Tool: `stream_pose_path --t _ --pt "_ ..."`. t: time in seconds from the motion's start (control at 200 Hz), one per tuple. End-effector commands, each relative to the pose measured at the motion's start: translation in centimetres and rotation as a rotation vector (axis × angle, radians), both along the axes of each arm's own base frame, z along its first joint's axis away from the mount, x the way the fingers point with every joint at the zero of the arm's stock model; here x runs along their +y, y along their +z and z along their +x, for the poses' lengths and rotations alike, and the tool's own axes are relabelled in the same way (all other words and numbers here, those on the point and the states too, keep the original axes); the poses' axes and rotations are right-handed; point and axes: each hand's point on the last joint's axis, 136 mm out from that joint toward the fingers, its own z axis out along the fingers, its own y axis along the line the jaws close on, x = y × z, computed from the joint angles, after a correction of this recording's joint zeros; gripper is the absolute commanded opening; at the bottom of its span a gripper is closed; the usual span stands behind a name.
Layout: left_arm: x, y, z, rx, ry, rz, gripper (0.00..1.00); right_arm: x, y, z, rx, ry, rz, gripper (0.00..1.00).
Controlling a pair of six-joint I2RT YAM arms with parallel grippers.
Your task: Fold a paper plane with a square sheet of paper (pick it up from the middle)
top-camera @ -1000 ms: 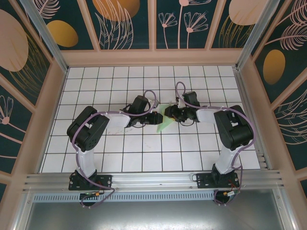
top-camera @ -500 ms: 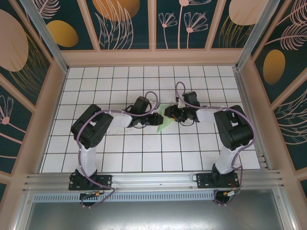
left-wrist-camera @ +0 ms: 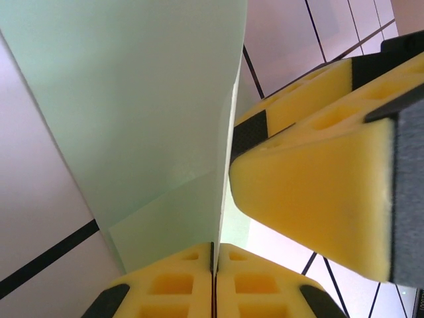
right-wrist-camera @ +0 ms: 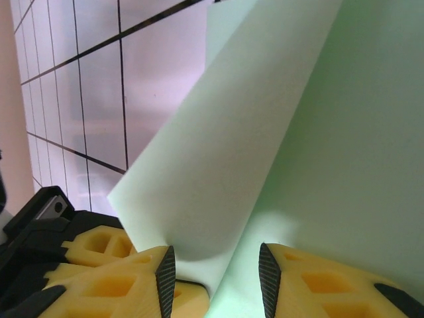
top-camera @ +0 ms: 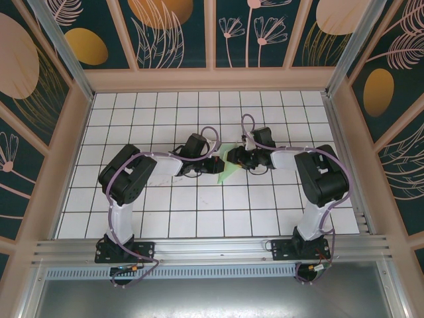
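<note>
Left gripper [left-wrist-camera: 213, 262] clenched on the creased square sheet of paper [top-camera: 226, 173], midway up the gridded surface [top-camera: 199, 212]; the sheet's long axis runs near-to-far between the arms. Right gripper [right-wrist-camera: 213, 268], jaws apart, faces the raised fold from the opposite side.

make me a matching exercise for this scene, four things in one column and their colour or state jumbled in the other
Things:
1. left gripper
2. right gripper
3. square sheet of paper
4. table

Colour or state:
A. white with black grid lines
B. jaws apart, nothing between them
C. pale mint green, partly folded
D. jaws shut on a paper edge

Pairs: 1-D, 2-B, 3-C, 4-A
</note>
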Motion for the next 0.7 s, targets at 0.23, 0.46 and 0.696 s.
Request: stream_pose_path --t 0.23,0.46,0.696 --pt "0.0 0.3 0.4 -0.021 -0.015 -0.016 0.14 0.2 -1.0 0.5 0.000 0.015 -0.035 0.41" --pt "0.4 1.9 0.3 -0.035 0.000 -0.028 0.27 -0.2 -2.2 0.2 0.033 0.008 -0.072 0.42" --pt "2.5 3.0 0.1 -0.046 0.065 0.007 0.32 -0.3 -2.7 0.0 0.053 0.004 -0.093 0.43"
